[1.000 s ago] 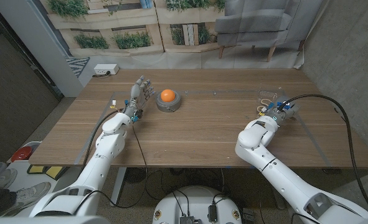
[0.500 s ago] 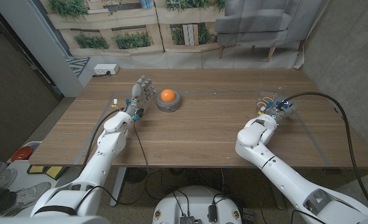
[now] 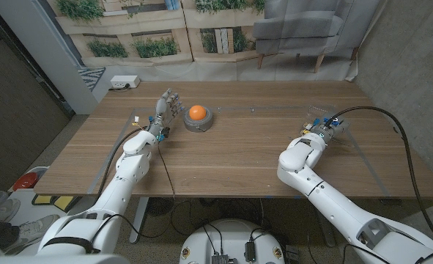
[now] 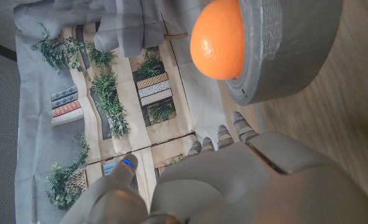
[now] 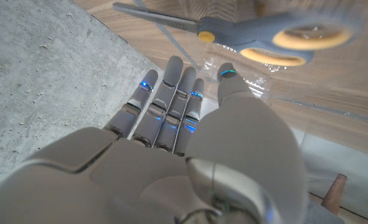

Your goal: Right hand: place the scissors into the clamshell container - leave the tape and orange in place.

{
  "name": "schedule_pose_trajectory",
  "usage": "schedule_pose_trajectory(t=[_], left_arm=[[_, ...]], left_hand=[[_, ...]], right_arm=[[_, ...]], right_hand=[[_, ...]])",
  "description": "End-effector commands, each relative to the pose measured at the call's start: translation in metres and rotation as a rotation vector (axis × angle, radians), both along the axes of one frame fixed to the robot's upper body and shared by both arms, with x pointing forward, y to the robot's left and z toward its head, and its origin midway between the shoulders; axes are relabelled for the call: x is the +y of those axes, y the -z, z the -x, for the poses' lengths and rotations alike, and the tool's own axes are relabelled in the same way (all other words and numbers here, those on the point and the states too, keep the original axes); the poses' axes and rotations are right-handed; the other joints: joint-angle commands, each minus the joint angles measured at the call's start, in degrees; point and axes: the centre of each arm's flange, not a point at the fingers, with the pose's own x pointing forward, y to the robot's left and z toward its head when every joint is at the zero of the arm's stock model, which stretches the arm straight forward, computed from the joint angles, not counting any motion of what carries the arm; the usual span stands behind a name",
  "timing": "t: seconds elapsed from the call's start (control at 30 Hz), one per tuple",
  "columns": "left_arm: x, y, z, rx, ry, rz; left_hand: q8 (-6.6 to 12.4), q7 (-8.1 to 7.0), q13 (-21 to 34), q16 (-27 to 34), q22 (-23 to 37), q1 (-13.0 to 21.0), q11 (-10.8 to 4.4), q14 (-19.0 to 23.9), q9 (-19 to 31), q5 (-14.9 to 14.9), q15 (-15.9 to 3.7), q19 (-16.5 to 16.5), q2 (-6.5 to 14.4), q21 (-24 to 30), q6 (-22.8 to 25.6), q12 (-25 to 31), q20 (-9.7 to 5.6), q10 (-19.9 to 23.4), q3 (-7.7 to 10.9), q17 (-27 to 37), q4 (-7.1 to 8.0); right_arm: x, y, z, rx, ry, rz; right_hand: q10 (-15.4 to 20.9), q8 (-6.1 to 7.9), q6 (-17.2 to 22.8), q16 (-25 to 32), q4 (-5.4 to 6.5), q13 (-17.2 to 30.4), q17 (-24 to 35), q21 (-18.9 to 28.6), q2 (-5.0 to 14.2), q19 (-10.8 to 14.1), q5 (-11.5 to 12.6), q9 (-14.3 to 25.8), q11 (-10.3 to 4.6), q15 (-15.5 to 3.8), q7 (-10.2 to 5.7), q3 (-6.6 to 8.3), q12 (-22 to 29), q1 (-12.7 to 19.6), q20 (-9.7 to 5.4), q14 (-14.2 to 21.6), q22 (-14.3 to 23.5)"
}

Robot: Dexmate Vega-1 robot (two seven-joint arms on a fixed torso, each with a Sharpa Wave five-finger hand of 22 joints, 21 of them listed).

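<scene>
Standing idle at the far left of the table, the left hand [image 3: 169, 105] holds nothing, its fingers apart and raised just beside the roll of grey tape [image 3: 199, 122], which has the orange [image 3: 197, 112] sitting in its core; in the left wrist view the orange [image 4: 217, 38] bulges from the tape [image 4: 292, 46] just beyond the hand [image 4: 233, 180]. Well to the right of the tape, the right hand [image 3: 326, 130] reaches toward the clear clamshell container [image 3: 315, 114] at the table's right side. Its wrist camera shows the scissors [image 5: 246, 37], grey with yellow-lined handles, right beside the thumb, their long axis running crosswise to the fingers, handle loops next to the clear plastic of the clamshell container [image 5: 246, 71]. The fingers are extended side by side and grasp nothing. The right hand is by far the nearer one to the scissors. Against the head view of a second ago, the right hand has edged slightly away from the robot toward the container, while tape, orange and left hand sit unchanged.
</scene>
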Motion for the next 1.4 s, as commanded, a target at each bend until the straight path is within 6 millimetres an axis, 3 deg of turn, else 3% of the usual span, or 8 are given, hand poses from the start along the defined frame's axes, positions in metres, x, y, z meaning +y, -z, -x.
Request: schedule_pose_trajectory(t=[0.03,0.47,0.57,0.63,0.7,0.83,1.03,1.4], left_arm=[[-0.002,0.0,0.0,-0.004,0.002,-0.002],[0.0,0.001,0.004,-0.007,0.0,0.001],[0.001,0.001,0.005,-0.007,-0.001,0.003],[0.002,0.001,0.005,-0.008,-0.002,0.004],[0.002,0.001,0.006,-0.009,-0.002,0.005],[0.003,0.001,0.006,-0.009,-0.002,0.006],[0.003,0.001,0.006,-0.011,-0.003,0.004],[0.003,0.0,0.006,-0.011,-0.002,0.007]], left_hand=[[-0.02,0.23,0.28,0.41,0.28,-0.15,-0.02,-4.61,0.24,0.32,0.19,0.02,6.21,-0.07,0.05,0.36,0.4,-3.98,-0.01,0.25,0.04],[-0.02,0.18,0.28,0.41,0.28,-0.14,0.12,-4.6,0.24,0.32,0.18,0.07,6.21,-0.09,0.05,0.38,0.41,-3.94,-0.01,0.25,0.04],[-0.01,0.17,0.28,0.41,0.28,-0.14,-0.01,-4.6,0.24,0.32,0.19,0.05,6.21,-0.11,0.07,0.38,0.42,-3.93,-0.01,0.25,0.04],[-0.02,0.18,0.28,0.41,0.28,-0.14,0.0,-4.59,0.24,0.32,0.19,0.05,6.21,-0.11,0.06,0.39,0.46,-3.92,-0.01,0.25,0.04],[-0.01,0.18,0.28,0.41,0.28,-0.14,0.01,-4.59,0.24,0.32,0.18,0.04,6.21,-0.12,0.07,0.38,0.45,-3.94,-0.01,0.25,0.04],[-0.02,0.16,0.28,0.42,0.28,-0.14,-0.01,-4.58,0.24,0.32,0.21,0.07,6.21,-0.12,0.07,0.38,0.45,-3.93,-0.01,0.25,0.03],[-0.01,0.18,0.28,0.42,0.28,-0.13,0.0,-4.57,0.24,0.32,0.2,0.09,6.22,-0.14,0.08,0.39,0.46,-3.93,0.0,0.24,0.03],[-0.04,0.07,0.27,0.42,0.28,-0.11,-0.04,-4.55,0.24,0.32,0.19,0.11,6.24,-0.17,0.03,0.4,0.46,-3.9,0.02,0.24,0.02]], right_arm=[[-0.001,-0.003,0.002,-0.008,-0.008,0.01],[0.001,-0.005,0.008,-0.046,-0.028,0.016],[0.002,-0.006,0.009,-0.058,-0.035,0.02],[0.002,-0.007,0.01,-0.061,-0.041,0.02],[0.003,-0.008,0.01,-0.065,-0.043,0.024],[0.003,-0.01,0.01,-0.068,-0.05,0.028],[0.003,-0.013,0.011,-0.069,-0.078,0.025],[0.002,-0.018,0.013,-0.07,-0.158,0.035]], right_hand=[[-0.76,-0.53,-2.44,-0.31,0.44,-0.3,-0.03,-0.14,-0.05,0.05,-0.09,-0.22,0.42,-4.44,0.3,0.39,-0.83,-0.93,0.19,-0.34,0.16],[-0.5,-0.13,-4.55,0.07,3.13,-1.72,0.08,-0.1,1.95,0.06,-0.4,-0.57,0.91,-4.12,0.42,-0.27,-1.73,-5.64,0.4,-0.81,0.17],[-2.18,0.19,-5.43,-7.01,4.33,-4.28,-8.38,-0.63,3.23,-0.82,-0.85,-0.91,1.94,-3.76,-0.17,0.36,-4.03,-8.64,1.06,-3.22,-0.12],[-2.63,0.25,-5.67,-9.09,4.34,-5.01,-10.74,-0.76,3.32,-0.94,-1.02,-0.96,2.51,-3.75,-0.45,0.64,-4.68,-9.12,1.49,-4.07,-0.19],[-3.96,0.35,-6.07,-12.81,4.38,-6.57,-15.26,-0.97,3.18,-1.0,-1.45,-1.02,3.0,-1.52,-0.57,1.02,-6.21,-10.31,1.78,-5.19,-0.32],[-4.76,0.43,-6.29,-15.31,4.33,-7.61,-17.96,-1.08,3.14,-0.99,-1.71,-1.03,3.4,-1.31,-0.72,1.33,-7.24,-10.98,2.02,-6.59,-0.37],[-12.15,0.93,-7.49,-25.77,4.09,-12.43,-27.7,-1.33,2.66,-1.01,-3.01,-0.91,4.34,0.16,-1.3,2.28,-14.15,-14.2,2.24,-14.8,-0.53],[-19.57,0.48,-12.52,-30.74,6.0,-17.85,-36.15,-4.49,0.85,-5.57,-4.11,-0.73,4.5,2.37,-1.83,0.2,-23.12,-21.98,2.86,-25.51,-1.04]])
